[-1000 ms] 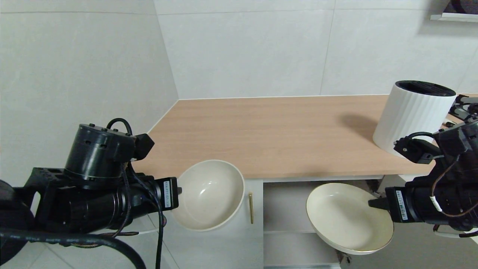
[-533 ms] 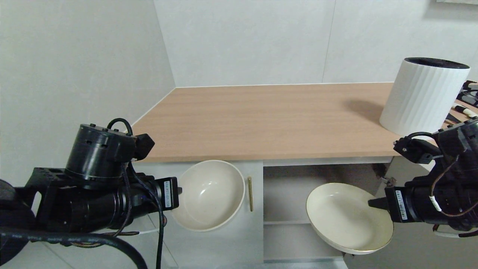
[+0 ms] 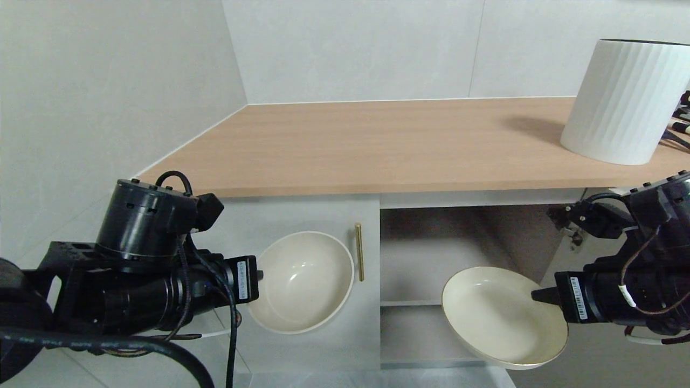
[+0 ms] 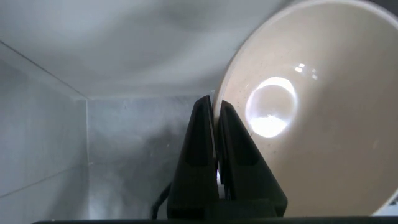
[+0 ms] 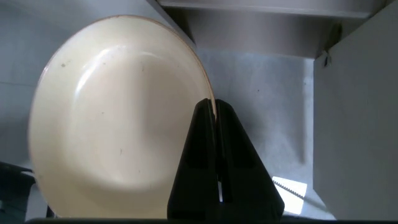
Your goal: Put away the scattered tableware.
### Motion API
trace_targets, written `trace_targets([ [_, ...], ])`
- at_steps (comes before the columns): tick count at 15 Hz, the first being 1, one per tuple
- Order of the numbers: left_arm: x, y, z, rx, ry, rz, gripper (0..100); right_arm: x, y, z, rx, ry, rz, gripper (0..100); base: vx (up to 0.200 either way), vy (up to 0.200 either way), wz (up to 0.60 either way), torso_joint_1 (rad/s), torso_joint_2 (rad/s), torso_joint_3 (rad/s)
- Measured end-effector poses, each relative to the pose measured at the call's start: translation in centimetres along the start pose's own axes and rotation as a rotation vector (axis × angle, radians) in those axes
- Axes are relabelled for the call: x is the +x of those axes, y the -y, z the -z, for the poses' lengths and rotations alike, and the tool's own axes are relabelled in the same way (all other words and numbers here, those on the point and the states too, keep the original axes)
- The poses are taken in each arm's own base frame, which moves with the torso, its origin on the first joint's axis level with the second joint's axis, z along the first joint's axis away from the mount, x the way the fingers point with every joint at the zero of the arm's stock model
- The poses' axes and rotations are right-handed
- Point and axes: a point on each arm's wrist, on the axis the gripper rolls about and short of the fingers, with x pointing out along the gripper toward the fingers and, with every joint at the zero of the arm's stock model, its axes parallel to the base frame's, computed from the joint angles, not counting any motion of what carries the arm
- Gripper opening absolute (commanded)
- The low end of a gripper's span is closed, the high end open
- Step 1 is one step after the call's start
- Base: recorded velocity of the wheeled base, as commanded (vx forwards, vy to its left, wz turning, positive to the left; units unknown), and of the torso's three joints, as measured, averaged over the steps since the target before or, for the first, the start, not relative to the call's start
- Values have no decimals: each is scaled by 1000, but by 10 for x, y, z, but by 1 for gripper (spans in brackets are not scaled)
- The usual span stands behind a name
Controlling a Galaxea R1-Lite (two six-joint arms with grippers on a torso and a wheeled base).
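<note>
My left gripper (image 3: 257, 276) is shut on the rim of a cream bowl (image 3: 302, 280), held in front of the closed cabinet door. In the left wrist view the fingers (image 4: 213, 124) pinch the bowl (image 4: 311, 106) at its edge. On the right, my right gripper (image 3: 536, 294) is shut on the rim of a cream plate (image 3: 498, 315) with a thin gold edge, held before the open cabinet compartment (image 3: 431, 253). The right wrist view has the plate (image 5: 118, 118) clamped in the right gripper (image 5: 214, 115).
A wooden countertop (image 3: 388, 145) runs above the cabinet. A white ribbed cylinder (image 3: 628, 99) stands at its right end. The closed door carries a gold handle (image 3: 358, 258). Inside the open compartment is a shelf (image 3: 409, 303). A tiled wall rises on the left.
The head view has sunk lower, so the countertop sits higher in the picture and more of the cabinet shows. Both grippers keep their hold on bowl and plate.
</note>
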Motion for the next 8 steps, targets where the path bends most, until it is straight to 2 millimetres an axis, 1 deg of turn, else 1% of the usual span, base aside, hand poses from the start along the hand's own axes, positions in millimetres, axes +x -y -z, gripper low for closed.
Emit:
trace_targets([
  [3, 0, 0, 0, 1, -1, 0, 0, 1, 0, 0, 0, -3, 1, 0, 0, 0, 0, -98, 434, 321],
  [4, 0, 0, 0, 0, -1, 0, 0, 2, 0, 0, 0, -6, 2, 0, 0, 0, 0, -36, 227, 183],
  [8, 0, 0, 0, 1, 0, 0, 0, 5, -1, -1, 0, -1, 0, 0, 0, 0, 0, -18, 64, 46],
])
